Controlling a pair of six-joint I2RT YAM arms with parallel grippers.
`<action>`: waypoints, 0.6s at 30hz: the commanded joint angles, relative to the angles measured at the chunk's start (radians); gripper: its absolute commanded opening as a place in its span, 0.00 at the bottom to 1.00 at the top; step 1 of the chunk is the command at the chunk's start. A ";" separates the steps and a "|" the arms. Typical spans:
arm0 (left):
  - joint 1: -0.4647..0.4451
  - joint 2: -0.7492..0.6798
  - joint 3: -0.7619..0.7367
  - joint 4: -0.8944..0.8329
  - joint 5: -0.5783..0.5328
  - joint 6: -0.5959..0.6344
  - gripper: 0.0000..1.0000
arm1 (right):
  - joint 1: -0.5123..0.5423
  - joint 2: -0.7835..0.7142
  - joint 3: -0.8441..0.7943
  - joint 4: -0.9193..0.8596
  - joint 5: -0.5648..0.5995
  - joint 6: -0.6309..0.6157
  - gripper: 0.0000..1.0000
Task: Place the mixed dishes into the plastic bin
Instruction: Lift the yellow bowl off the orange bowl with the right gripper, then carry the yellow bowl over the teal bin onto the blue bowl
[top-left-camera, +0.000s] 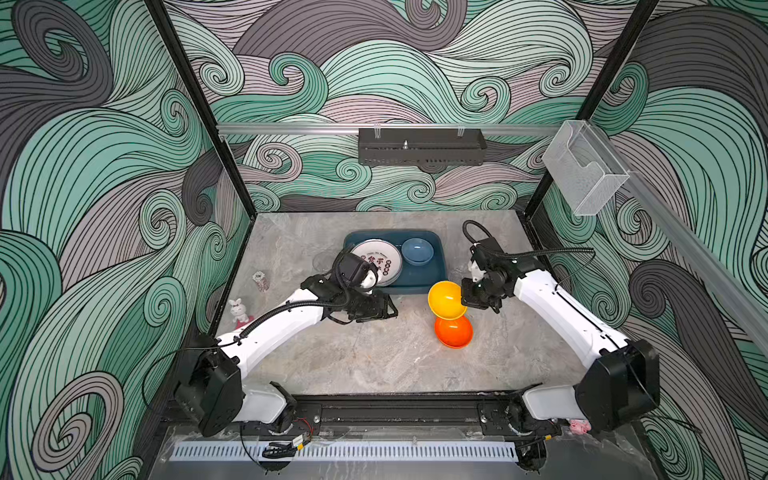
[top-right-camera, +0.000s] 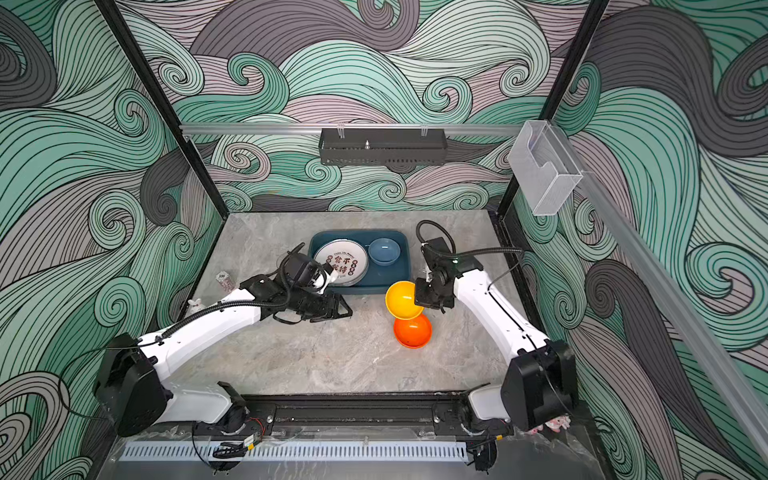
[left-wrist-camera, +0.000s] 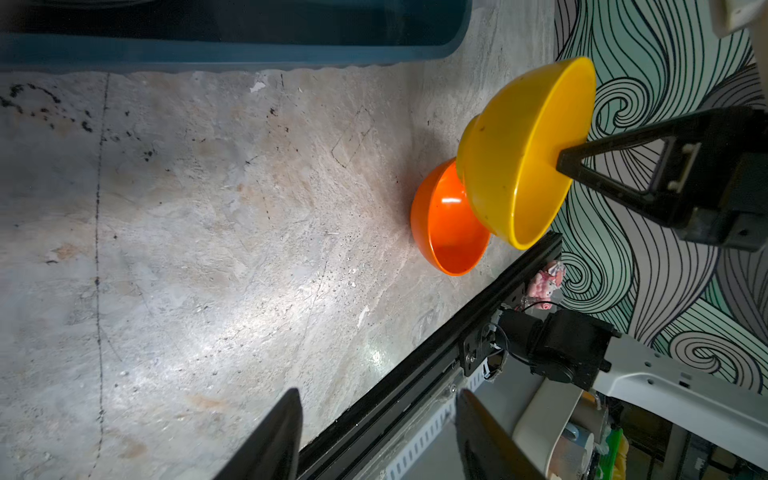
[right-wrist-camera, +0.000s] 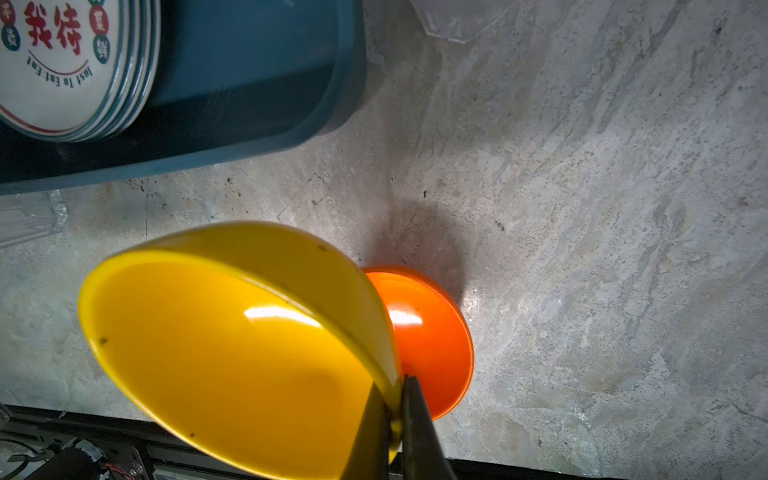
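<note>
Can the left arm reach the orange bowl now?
Probably yes: the open left end effector faces the round orange plastic bowl across bare table, though the held yellow plastic bowl crowds it.

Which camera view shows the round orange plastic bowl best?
A top view: the round orange plastic bowl shows nearly whole, inside visible. Both wrist views have it, but the yellow plastic bowl covers part of it, most in the right wrist view.
</note>
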 joint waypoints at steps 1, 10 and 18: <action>0.020 -0.037 -0.004 -0.034 -0.043 -0.008 0.62 | 0.002 0.036 0.051 0.012 -0.020 -0.003 0.00; 0.072 -0.083 -0.021 -0.055 -0.059 -0.007 0.62 | 0.000 0.180 0.201 0.030 -0.018 0.005 0.00; 0.114 -0.119 -0.040 -0.065 -0.052 -0.007 0.62 | -0.013 0.329 0.366 0.030 -0.004 0.023 0.00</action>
